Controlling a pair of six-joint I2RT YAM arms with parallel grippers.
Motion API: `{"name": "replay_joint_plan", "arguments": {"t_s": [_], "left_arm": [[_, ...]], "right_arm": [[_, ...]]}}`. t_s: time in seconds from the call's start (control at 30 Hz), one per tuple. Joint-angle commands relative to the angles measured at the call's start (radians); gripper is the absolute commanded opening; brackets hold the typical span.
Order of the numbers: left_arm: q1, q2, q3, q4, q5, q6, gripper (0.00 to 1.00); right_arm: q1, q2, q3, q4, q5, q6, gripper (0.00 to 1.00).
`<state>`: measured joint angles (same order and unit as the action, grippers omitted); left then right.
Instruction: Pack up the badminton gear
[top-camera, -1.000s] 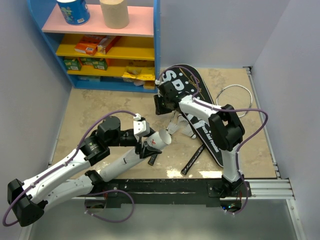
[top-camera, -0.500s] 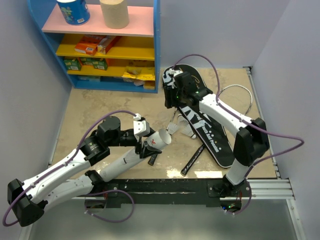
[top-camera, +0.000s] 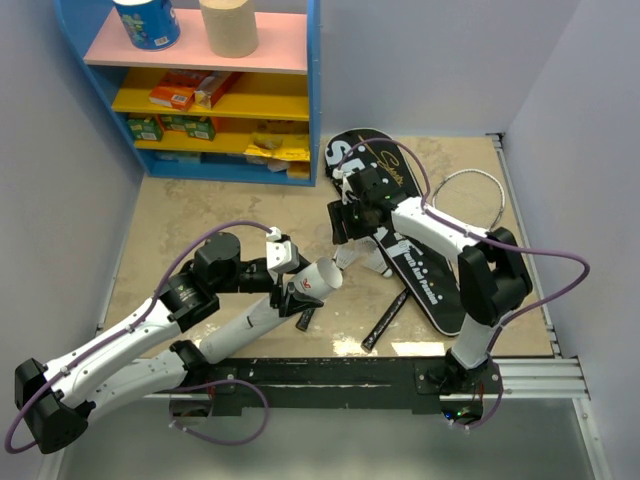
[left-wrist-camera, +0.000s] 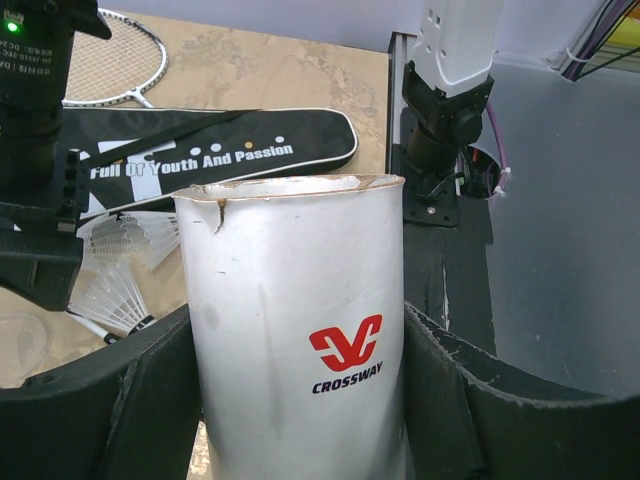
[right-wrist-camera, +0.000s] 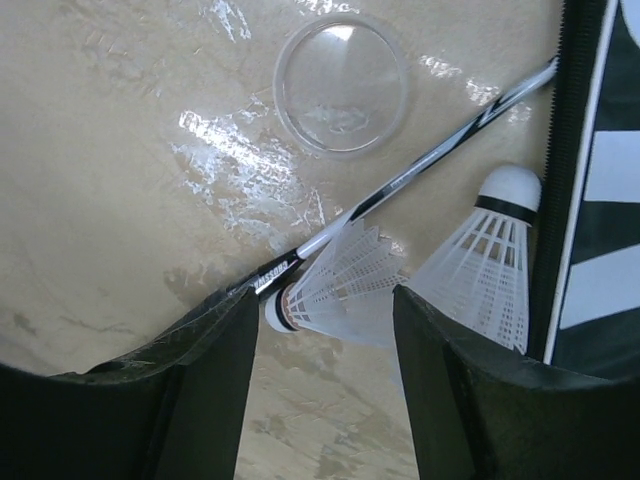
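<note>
My left hand (left-wrist-camera: 298, 400) is clenching the white tube (left-wrist-camera: 290, 260). My right hand (right-wrist-camera: 320, 400) is hanging released, straddling a shuttlecock (right-wrist-camera: 335, 285) lying on the surface (right-wrist-camera: 120, 180) beside the black bag (top-camera: 430, 295).

**Gear gathered around the SPORT bag**

The black bag (top-camera: 432, 290), lettered SPORT, is lying flat and slanted. Left of it, I am gripping the long white tube (left-wrist-camera: 300, 250) in my left pincer (left-wrist-camera: 298, 335), with its chipped open mouth pointing toward the bag. A white racket head (top-camera: 470, 195) is showing just right of the bag. One black handle (top-camera: 385, 318) is lying off its lower left side, another (top-camera: 305, 318) farther left under the tube. Three white shuttlecocks (right-wrist-camera: 340, 285) are lying just beside the bag's left edge, one over a thin racket shaft (right-wrist-camera: 430, 160).
</note>
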<state>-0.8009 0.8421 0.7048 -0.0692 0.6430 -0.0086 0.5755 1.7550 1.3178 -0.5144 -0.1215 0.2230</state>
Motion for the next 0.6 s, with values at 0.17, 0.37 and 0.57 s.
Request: {"name": "replay_joint_plan", "arguments": {"t_s": [0.17,0.37,0.57], "left_arm": [[-0.003,-0.011,-0.002,0.031,0.011,-0.021,0.08],[-0.001,-0.002,-0.001,0.026,0.01,-0.019,0.08],[-0.001,0.008,0.002,0.023,0.015,-0.017,0.08]], "right_arm": [[-0.011,0.052,-0.017,0.063,-0.125,-0.05,0.61],[-0.014,0.067,-0.035,0.073,-0.155,-0.054,0.61],[-0.016,0.06,-0.058,0.076,-0.211,-0.059,0.59]]}}
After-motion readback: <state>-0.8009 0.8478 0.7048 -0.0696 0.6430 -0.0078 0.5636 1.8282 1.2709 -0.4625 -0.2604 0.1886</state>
